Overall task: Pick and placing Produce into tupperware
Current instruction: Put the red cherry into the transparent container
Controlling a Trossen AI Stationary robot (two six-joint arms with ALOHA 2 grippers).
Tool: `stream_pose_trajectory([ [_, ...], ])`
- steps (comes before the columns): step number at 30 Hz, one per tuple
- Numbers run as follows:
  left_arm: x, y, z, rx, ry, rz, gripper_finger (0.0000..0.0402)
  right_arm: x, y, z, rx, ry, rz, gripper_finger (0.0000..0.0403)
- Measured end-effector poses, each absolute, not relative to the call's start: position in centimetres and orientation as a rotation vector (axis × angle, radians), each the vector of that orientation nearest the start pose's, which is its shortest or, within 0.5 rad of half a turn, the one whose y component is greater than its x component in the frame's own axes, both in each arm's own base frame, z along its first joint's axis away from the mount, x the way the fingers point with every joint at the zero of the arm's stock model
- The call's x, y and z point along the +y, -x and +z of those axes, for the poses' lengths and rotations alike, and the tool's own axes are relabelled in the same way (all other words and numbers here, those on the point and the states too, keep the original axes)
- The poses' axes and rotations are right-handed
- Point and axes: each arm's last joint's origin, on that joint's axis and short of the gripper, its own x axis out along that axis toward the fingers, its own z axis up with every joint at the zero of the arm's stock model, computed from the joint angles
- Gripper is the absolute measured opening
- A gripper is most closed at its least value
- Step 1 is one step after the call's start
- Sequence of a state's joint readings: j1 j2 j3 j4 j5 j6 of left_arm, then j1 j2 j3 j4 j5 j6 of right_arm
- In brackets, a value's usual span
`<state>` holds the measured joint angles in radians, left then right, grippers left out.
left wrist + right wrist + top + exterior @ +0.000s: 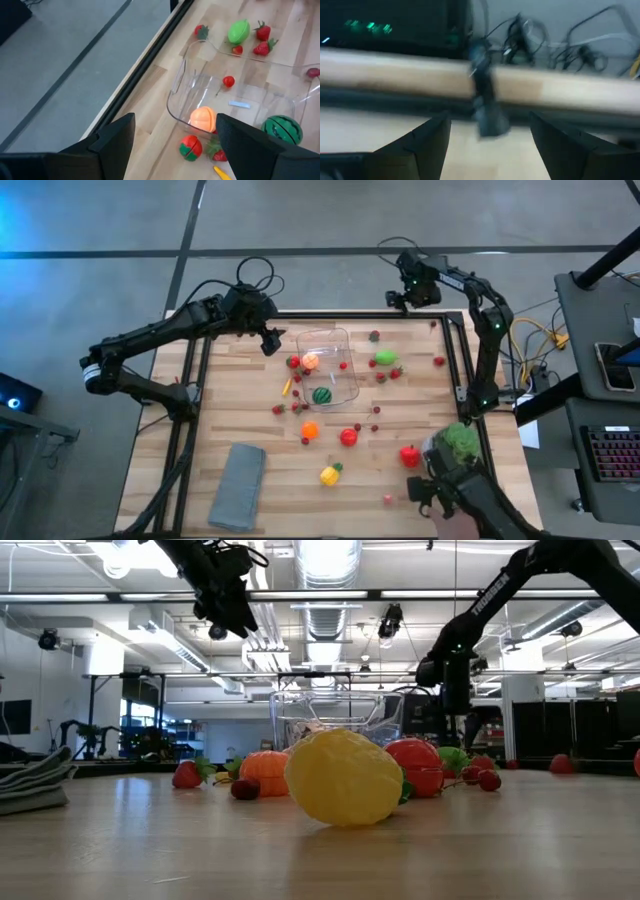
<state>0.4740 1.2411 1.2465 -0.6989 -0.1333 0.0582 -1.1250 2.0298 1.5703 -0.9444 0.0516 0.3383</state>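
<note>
The clear tupperware (335, 340) stands on the table's far middle; a peach-coloured piece (202, 119) and a red berry (228, 81) lie in it. A small watermelon (322, 394) sits at its near wall; whether inside or outside, I cannot tell. More produce lies loose around it: a tomato (293, 362), a green fruit (385, 358), an orange (310, 430) and a lemon (330, 474). My left gripper (175, 125) hangs open above the table beside the tupperware's far left corner. My right gripper (490, 120) is open over the table's far edge, pointing down.
A folded grey cloth (238, 485) lies at the near left. A bushy green plant (460, 442) stands at the near right, with a dark device (445, 495) just in front of it. Black frame rails (190, 380) run along the table's left, far and right edges.
</note>
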Motion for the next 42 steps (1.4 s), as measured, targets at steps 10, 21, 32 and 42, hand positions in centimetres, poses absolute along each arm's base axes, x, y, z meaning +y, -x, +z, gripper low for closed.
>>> stream_pose_trajectory([
  [10,11.9,-22.4,35.3,0.709,0.066,0.562,0.0263,-37.6,-16.3,18.6,1.072,-0.923,-1.205,0.0263],
  [21,11.9,-22.4,35.3,0.708,0.067,0.563,0.0263,-35.0,-16.1,19.7,1.084,-1.253,-1.367,0.0263],
  [32,11.9,-22.4,35.3,0.71,0.065,0.562,0.0263,-33.6,-14.7,21.0,0.886,-1.37,-1.698,0.0263],
  [42,11.9,-22.4,35.2,0.713,0.061,0.559,0.0263,-31.5,-14.2,18.8,0.779,-1.546,-2.005,0.0263],
])
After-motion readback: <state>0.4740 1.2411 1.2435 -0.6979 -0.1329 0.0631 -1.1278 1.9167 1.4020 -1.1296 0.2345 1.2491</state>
